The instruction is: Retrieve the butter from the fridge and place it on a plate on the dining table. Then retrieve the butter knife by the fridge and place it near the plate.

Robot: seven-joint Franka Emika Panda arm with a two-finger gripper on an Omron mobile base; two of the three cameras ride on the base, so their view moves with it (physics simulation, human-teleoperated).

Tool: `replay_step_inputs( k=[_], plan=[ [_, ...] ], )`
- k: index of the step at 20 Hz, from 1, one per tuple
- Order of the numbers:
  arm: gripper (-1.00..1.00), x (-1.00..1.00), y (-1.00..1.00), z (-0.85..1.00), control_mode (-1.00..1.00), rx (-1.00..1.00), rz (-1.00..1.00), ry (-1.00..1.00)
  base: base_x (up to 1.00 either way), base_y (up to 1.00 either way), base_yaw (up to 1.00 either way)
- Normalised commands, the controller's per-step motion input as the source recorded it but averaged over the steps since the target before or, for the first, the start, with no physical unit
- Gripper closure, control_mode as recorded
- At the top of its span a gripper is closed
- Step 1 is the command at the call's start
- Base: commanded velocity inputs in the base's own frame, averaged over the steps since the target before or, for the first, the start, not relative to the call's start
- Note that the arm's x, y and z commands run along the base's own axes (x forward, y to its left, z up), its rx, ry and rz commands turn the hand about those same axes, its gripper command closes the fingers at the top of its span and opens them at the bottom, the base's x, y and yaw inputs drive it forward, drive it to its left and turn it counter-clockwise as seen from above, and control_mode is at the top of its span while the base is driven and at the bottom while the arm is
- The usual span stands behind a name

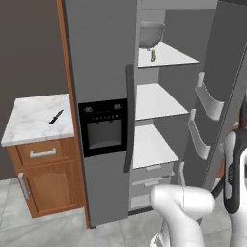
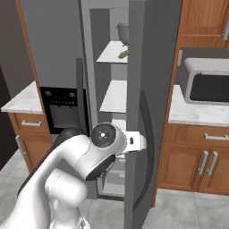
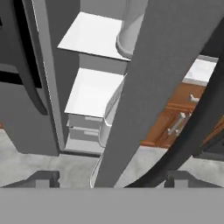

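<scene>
Fridge (image 1: 101, 72) in front of me: left door shut, right door (image 2: 150, 89) swung wide open, white shelves exposed. My hand sits low, at the open door's edge; in the hand view the door's edge runs up between my two fingertips (image 3: 43, 178).

Jaws (image 3: 111, 181): spread wide, holding nothing. The door edge stands in the gap between them, but I can't tell whether either tip touches it.

Small marble worktop (image 1: 29, 120) on the wooden cabinet left of the fridge carries the butter knife (image 1: 56, 116), lying flat, blade pointing far-right on a diagonal. Not my concern yet.

Butter (image 1: 154, 55): top shelf (image 1: 169, 57), near the front edge, just in front of a grey colander-like bowl (image 1: 151, 33). In the left base view it looks stood on end; in the right base view (image 2: 123, 54) it reads more tilted, so exact pose unclear.

Key relation: butter is well above my jaws and further into the fridge, to the left of the open door. My judgement: next I back off the door edge, rise to top-shelf height, then go in from the front with the jaws across the stick's short side. Risk: clipping the door or nudging the bowl.
</scene>
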Motion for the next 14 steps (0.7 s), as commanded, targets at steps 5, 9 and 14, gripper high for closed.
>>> replay_step_inputs(
  k=[5, 9, 14],
  plan=[
    [-1.00, -0.11, 0.78, 0.00, -1.00, -0.53, -0.22, 0.26, 0.00, 0.00, 0.00],
    [-1.00, 0.34, 0.65, 0.04, -1.00, -0.56, -0.13, 0.24, 0.00, 0.00, 0.00],
    [-1.00, 0.53, -0.11, -0.03, -1.00, -0.21, -0.08, 0.11, 0.00, 0.00, 0.00]
  ],
)
